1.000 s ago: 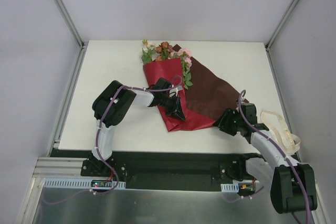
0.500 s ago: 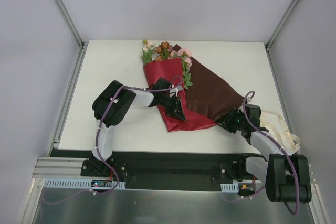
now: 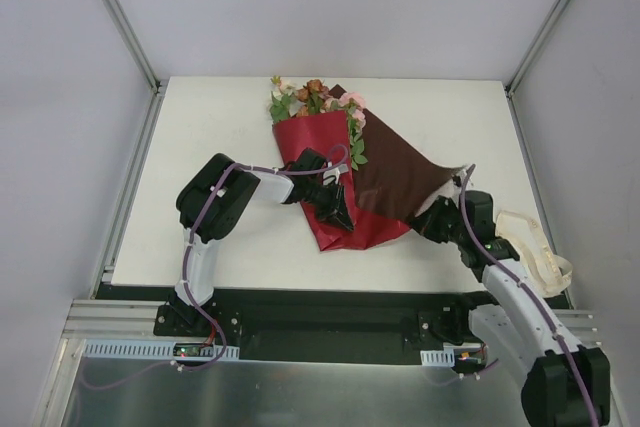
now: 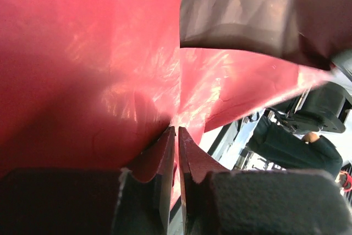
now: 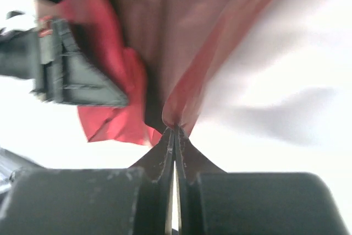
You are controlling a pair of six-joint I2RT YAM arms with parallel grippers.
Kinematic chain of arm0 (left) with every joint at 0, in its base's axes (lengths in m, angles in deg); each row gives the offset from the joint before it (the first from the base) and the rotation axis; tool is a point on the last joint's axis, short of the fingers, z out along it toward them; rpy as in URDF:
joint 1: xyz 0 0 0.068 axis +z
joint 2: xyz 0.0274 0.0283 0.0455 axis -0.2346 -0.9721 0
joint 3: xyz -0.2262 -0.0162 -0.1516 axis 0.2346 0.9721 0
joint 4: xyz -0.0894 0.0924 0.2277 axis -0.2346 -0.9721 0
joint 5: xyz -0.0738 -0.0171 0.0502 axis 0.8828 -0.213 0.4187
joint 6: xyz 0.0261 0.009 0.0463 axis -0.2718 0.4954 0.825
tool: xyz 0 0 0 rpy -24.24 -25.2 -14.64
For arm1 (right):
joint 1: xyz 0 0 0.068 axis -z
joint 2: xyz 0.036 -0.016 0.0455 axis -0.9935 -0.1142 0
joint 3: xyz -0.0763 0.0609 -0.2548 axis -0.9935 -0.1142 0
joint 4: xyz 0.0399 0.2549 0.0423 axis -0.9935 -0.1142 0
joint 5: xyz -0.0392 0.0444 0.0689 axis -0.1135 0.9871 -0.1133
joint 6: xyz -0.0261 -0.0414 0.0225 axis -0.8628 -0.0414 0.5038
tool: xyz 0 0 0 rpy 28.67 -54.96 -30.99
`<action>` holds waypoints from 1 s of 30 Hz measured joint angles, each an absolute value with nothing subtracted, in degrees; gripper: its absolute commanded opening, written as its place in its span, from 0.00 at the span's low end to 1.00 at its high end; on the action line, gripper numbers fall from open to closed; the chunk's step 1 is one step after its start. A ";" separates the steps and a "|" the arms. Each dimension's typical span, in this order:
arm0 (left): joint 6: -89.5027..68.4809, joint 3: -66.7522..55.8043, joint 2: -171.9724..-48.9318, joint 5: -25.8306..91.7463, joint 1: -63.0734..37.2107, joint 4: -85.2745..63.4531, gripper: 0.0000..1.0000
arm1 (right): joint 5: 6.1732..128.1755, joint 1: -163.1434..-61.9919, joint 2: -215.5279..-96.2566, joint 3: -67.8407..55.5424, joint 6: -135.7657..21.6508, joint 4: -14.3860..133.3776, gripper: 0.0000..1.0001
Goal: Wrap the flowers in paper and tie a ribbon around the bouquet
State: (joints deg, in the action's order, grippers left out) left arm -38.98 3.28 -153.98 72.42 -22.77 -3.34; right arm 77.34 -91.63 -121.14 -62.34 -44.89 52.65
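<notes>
On white table: right hand clamped on paper corner near right edge | left hand pinching paper's folded edge

Bright, even light; paper glary; right-wrist view blurred.

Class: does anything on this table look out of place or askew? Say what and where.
The ribbon lies in loose loops at the table's right edge, apart from the bouquet. The paper's right flap is unfolded, pinched by the right tool.
</notes>
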 measured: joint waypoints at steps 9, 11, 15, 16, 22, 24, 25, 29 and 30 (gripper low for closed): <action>-38.98 3.43 -153.98 72.40 -22.77 -3.12 0.08 | 76.88 -114.40 -132.57 -44.59 -50.64 51.18 0.01; -38.98 3.54 -153.98 72.40 -22.77 -2.95 0.08 | 76.75 -118.49 -137.95 -41.03 -52.04 50.64 0.01; -38.98 3.63 -153.96 72.40 -22.81 -2.86 0.07 | 76.48 -121.48 -143.48 -36.81 -53.79 50.18 0.01; -38.98 3.65 -153.96 72.40 -22.81 -2.84 0.08 | 76.37 -121.57 -144.04 -36.51 -54.03 50.18 0.01; -38.85 5.24 -151.88 71.66 -22.86 -2.93 0.12 | 75.30 -121.57 -146.08 -36.14 -53.89 50.18 0.01; -38.68 5.94 -150.99 70.89 -22.83 -3.04 0.12 | 75.06 -121.57 -146.93 -35.70 -53.41 50.22 0.01; -38.53 6.10 -150.66 70.65 -22.83 -3.01 0.13 | 75.08 -121.57 -147.28 -35.50 -53.17 50.31 0.01; -38.28 6.27 -149.78 70.50 -22.73 -3.23 0.15 | 75.28 -121.55 -149.00 -34.80 -51.86 50.81 0.01; -38.24 6.45 -149.26 70.52 -22.73 -3.45 0.16 | 75.39 -121.50 -149.29 -34.76 -51.60 50.92 0.01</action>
State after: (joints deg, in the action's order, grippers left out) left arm -38.24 6.45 -149.26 70.52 -22.73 -3.45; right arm 75.39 -121.50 -149.29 -34.76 -51.60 50.92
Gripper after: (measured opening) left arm 0.146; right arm 0.012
